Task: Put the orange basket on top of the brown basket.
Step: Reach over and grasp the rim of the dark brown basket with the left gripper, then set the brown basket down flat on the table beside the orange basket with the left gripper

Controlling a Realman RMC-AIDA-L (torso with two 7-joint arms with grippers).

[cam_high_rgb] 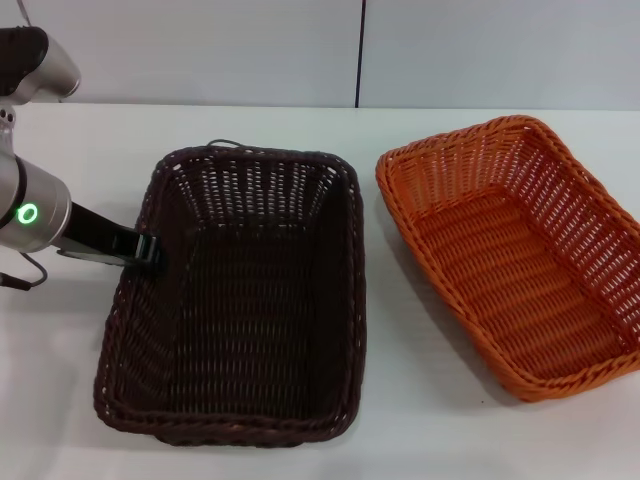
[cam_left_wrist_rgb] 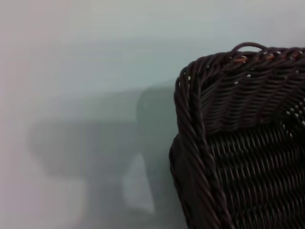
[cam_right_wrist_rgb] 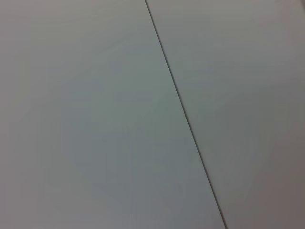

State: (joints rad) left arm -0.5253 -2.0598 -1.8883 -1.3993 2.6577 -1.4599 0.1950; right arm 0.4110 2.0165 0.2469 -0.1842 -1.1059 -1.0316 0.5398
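The brown basket (cam_high_rgb: 240, 290) sits on the white table, left of centre in the head view. The orange basket (cam_high_rgb: 515, 250) sits to its right, turned at a slight angle, with a gap between the two. Both are empty. My left gripper (cam_high_rgb: 148, 250) reaches in from the left and is at the brown basket's left rim. The left wrist view shows one corner of the brown basket (cam_left_wrist_rgb: 238, 143) close up. My right gripper is out of view, and its wrist view shows neither basket.
The white table (cam_high_rgb: 420, 420) runs to a pale wall (cam_high_rgb: 300, 50) behind both baskets. A dark seam in the wall (cam_high_rgb: 360, 50) runs down behind the gap between them. The right wrist view shows only a plain panel with a thin seam (cam_right_wrist_rgb: 183, 114).
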